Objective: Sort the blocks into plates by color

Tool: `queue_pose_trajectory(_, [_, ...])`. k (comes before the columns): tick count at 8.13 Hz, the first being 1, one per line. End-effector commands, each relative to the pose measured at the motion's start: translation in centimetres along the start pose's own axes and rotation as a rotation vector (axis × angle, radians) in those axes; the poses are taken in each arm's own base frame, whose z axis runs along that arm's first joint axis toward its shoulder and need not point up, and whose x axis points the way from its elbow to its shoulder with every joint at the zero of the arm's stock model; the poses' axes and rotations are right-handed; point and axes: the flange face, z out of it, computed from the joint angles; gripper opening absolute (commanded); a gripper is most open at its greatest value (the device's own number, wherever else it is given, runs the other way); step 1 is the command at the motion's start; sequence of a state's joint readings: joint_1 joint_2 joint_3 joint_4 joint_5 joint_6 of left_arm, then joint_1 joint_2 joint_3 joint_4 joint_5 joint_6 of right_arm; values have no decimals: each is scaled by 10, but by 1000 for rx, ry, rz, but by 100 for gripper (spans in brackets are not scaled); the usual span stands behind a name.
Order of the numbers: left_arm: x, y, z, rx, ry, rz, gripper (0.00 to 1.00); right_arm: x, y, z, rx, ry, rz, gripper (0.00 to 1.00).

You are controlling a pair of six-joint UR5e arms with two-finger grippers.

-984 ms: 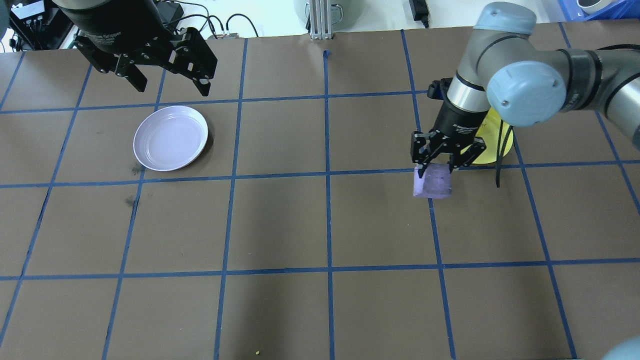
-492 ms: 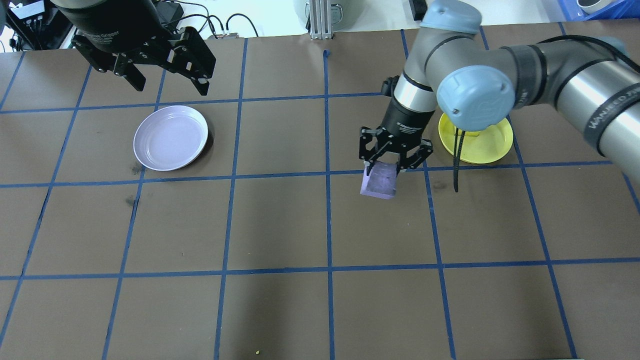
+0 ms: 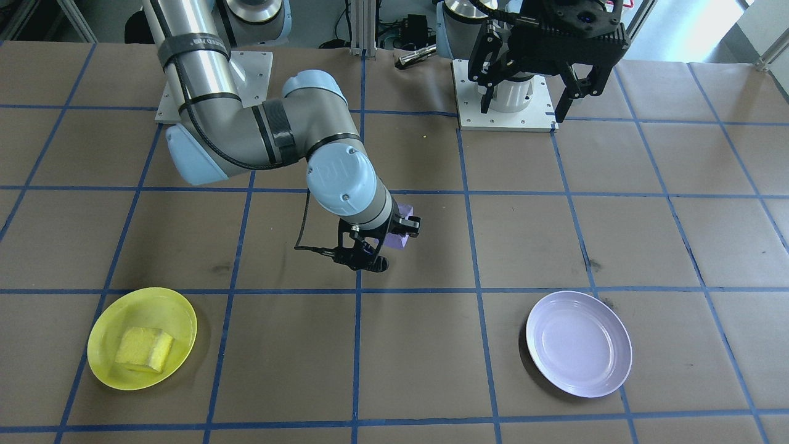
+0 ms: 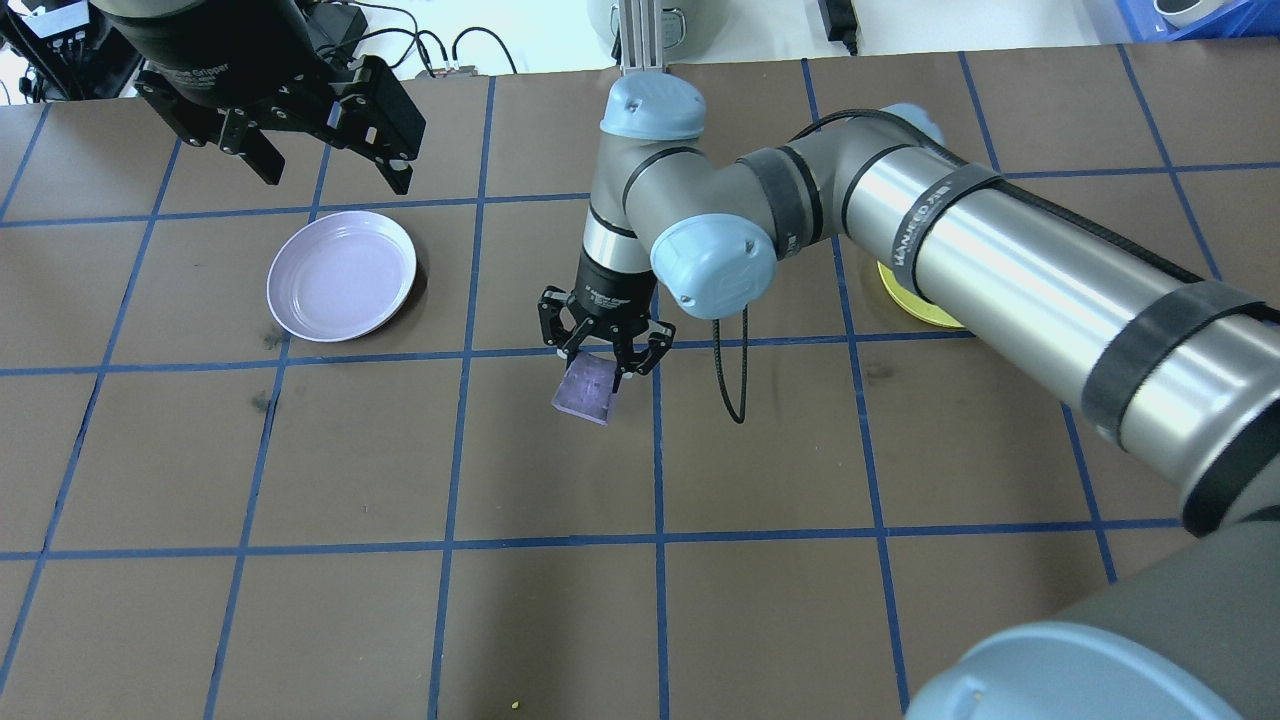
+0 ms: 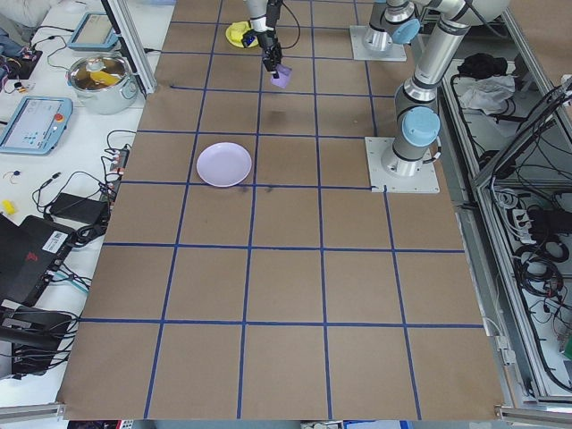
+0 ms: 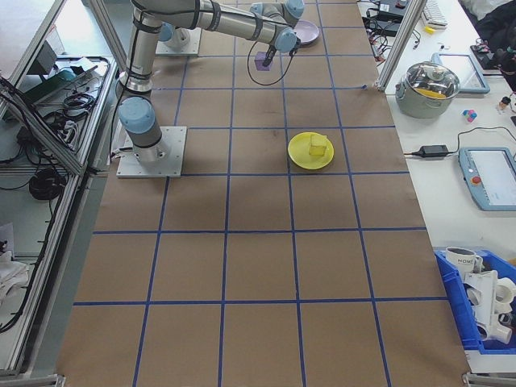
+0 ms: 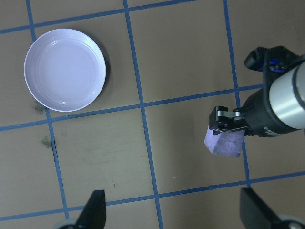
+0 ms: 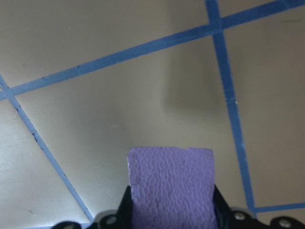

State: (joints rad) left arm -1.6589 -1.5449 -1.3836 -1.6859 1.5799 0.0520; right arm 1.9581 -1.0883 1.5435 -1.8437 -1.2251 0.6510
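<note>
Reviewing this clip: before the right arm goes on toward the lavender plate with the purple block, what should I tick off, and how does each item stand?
1. Grip: right gripper is shut on the purple block, which sits squarely between the fingers in the right wrist view. Ok.
2. Block clear of the table: the right gripper holds it above the surface. Ok.
3. Target: lavender plate is empty and uncovered. Ok.
4. Path to the plate: bare table between block and plate. Ok.
5. Left gripper is open and hovers high above the table, behind the plate, high enough to clear. Ok.
6. Yellow block already lies in the yellow plate. Ok.
</note>
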Motion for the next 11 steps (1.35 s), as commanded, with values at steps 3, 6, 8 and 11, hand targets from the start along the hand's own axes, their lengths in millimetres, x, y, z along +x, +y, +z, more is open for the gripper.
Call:
queue_pose_trajectory(3, [0,0,0,0,0,1,100,-29,8,43,15,8,32,91])
queue_pose_trajectory(6, [0,0,1,-3,0,0,100,-20,16,-18,66,-50,35,100])
queue_pose_trajectory(8, [0,0,1,-3,0,1,100,16,6,-79,100,-76,80,100])
queue_pose_trajectory(11, [5,3,25,-47,11,12,100,109,-27,-154,185,54,-32,100])
